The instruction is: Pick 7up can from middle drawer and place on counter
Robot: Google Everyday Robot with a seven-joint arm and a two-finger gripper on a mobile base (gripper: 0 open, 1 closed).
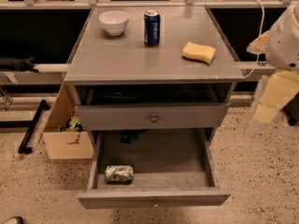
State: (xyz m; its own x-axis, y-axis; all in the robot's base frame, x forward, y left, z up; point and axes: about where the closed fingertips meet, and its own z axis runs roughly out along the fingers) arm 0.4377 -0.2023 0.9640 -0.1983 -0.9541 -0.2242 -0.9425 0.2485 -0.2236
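Observation:
The 7up can [118, 173] lies on its side in the front left corner of the open drawer [154, 198], which is pulled out at the bottom of the cabinet. The counter [135, 55] is the flat grey top above it. My arm hangs blurred at the right edge, beside the cabinet and at the height of its upper drawer. The gripper [262, 118] is at the arm's lower end, well to the right of the can and above it, and touches nothing.
On the counter stand a white bowl [114, 21], a dark blue Pepsi can [152, 28] and a yellow sponge [199, 52]. A shut drawer with a brass knob [153, 118] sits above the open one. A cardboard box [65, 136] stands on the floor to the left.

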